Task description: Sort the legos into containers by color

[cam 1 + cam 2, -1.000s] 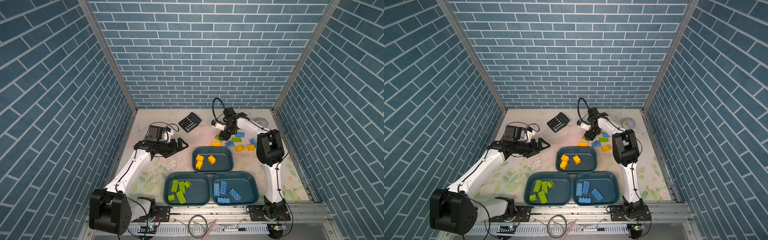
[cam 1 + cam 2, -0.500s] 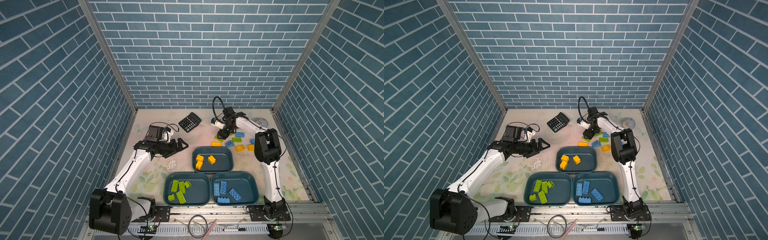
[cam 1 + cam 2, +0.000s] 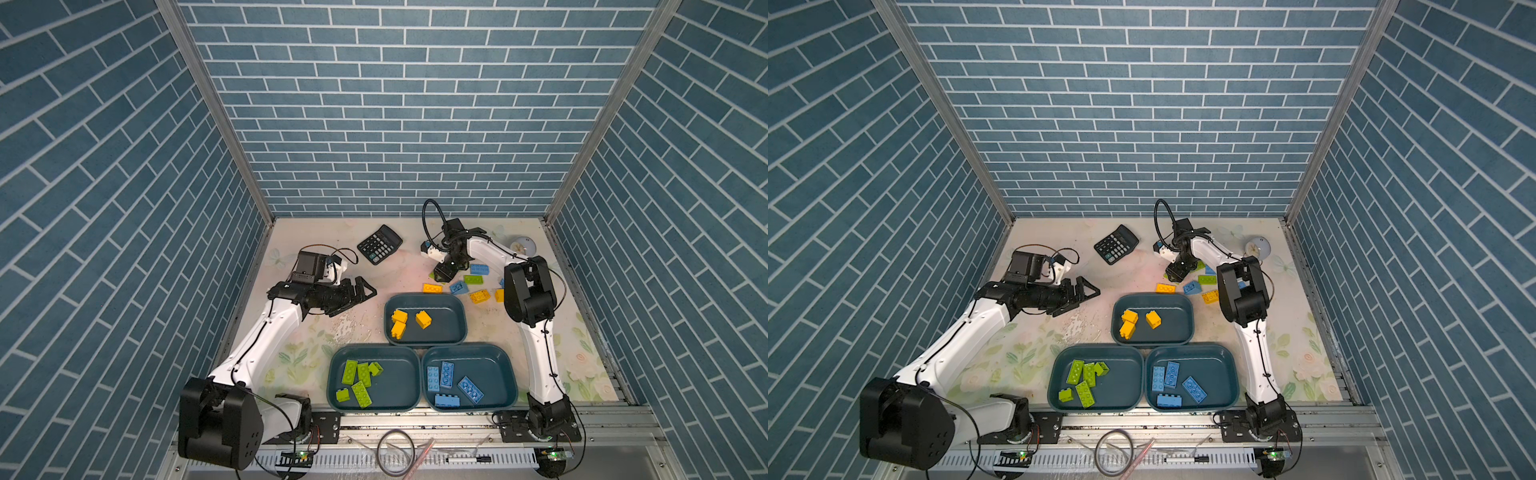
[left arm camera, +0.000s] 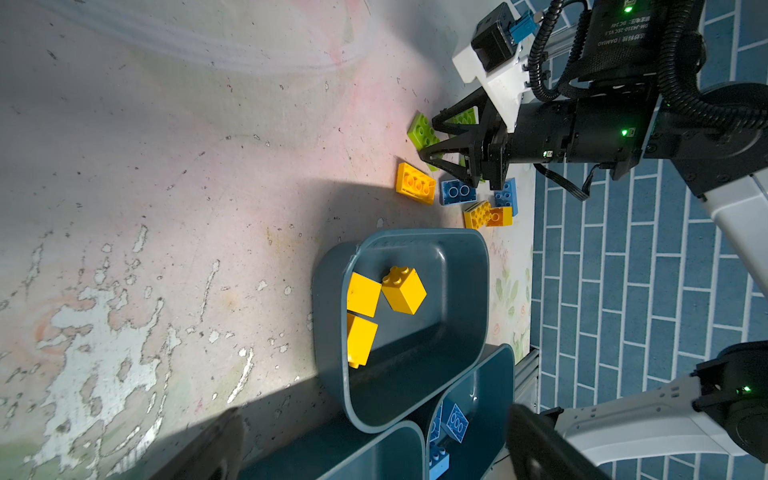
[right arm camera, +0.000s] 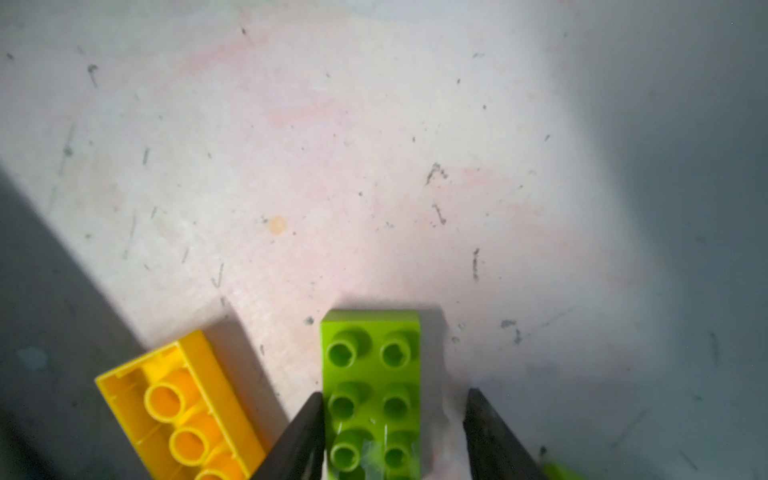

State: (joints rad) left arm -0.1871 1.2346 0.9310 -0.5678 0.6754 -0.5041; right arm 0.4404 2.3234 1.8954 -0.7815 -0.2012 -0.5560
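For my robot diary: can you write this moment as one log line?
right gripper: open around green lego, gap one side | left gripper: open, empty

Black calculator (image 3: 380,250) (image 3: 1116,244) lay askew near back of table, keys up, in both top views. Small white round disc (image 3: 523,246) sat near far right corner. Tabletop (image 3: 316,340) was pale, floral-printed, scuffed and flaking. Blue brick-pattern walls (image 3: 395,104) enclosed three sides. Cable loop (image 3: 395,453) lay on front rail.
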